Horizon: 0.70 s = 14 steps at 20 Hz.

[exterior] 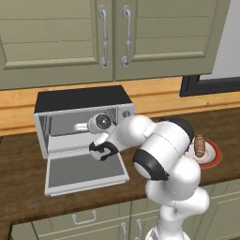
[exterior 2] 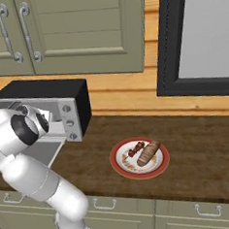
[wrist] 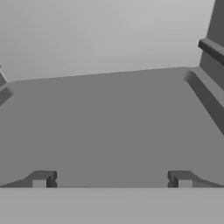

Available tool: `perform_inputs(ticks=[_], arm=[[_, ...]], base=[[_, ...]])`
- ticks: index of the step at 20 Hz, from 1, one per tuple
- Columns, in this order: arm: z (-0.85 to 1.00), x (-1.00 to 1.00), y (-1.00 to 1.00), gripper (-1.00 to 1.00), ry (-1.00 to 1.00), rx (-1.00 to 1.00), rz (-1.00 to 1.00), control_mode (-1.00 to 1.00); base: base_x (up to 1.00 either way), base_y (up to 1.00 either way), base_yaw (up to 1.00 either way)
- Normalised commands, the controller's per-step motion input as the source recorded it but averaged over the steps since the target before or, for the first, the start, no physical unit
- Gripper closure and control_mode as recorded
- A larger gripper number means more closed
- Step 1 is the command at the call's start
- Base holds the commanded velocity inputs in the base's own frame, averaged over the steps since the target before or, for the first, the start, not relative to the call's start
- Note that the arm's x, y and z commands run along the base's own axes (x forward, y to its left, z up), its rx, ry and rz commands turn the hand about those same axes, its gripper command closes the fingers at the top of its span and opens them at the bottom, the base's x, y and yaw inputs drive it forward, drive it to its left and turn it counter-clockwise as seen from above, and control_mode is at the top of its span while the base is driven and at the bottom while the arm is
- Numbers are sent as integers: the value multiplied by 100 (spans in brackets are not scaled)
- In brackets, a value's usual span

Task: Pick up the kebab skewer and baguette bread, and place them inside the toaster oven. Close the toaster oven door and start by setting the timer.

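1. Progress is small: the toaster oven door (exterior: pixel 86 172) lies dropped flat in front of the toaster oven (exterior: pixel 83 123), and the cavity seen in the hand view holds no food.
2. Both foods sit on the red-rimmed plate (exterior 2: pixel 121 168) on the bench (exterior 2: pixel 202 153), to the right of the oven. The kebab skewer (exterior 2: pixel 136 149) lies just beside the baguette bread (exterior 2: pixel 148 153), on its oven side.
3. The end effector (wrist: pixel 112 180) is released and grasps nothing; its 2 fingertips (wrist: pixel 40 179) stand wide apart, facing the bare oven floor.
4. Left to do, judging from this: carry the 2 foods in, shut the door, then turn the timer knob on the side panel (exterior 2: pixel 67 122).
5. Edges to mind: the lowered door juts out toward the bench front, and rack ledges (wrist: pixel 205 94) line the cavity walls, so the hand has walls on both sides.
6. Open room lies to the right: bare bench runs between oven and plate, and beyond the plate, well apart from the dark window frame (exterior 2: pixel 163 44).
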Motion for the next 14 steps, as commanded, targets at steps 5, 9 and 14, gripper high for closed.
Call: perform_inputs(ticks=[5, 9, 14], arm=[[-35, -25, 5, -100, 3, 0, 0, -100], [-47, -45, 11, -100, 2, 0, 0, -100], [-61, -62, 18, -100, 4, 0, 0, -100]], base=[[0, 0, 0], [0, 0, 0], [0, 0, 0]])
